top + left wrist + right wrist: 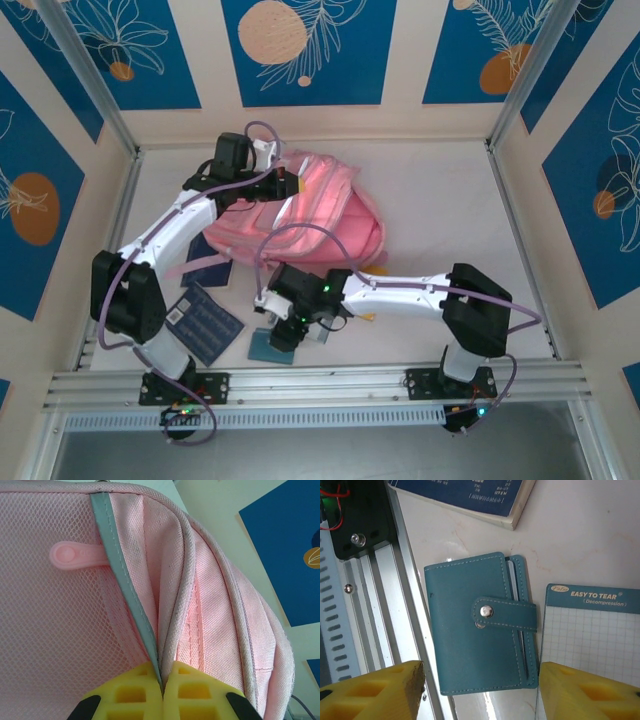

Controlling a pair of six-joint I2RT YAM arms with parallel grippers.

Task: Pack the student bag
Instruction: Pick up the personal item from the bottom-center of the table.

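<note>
I find the left jaws clamped on the student bag point(210, 630); the right jaws stand open above a teal wallet point(480, 625) near it.

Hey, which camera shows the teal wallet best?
Right wrist: the teal wallet lies whole, snap strap visible. Top external shows it as a small teal patch partly under the right arm. Left wrist faces the student bag.

Student bag point(330, 205) partly behind left arm point(175, 225), blue book point(470, 492) cut by top edge of right wrist view
</note>
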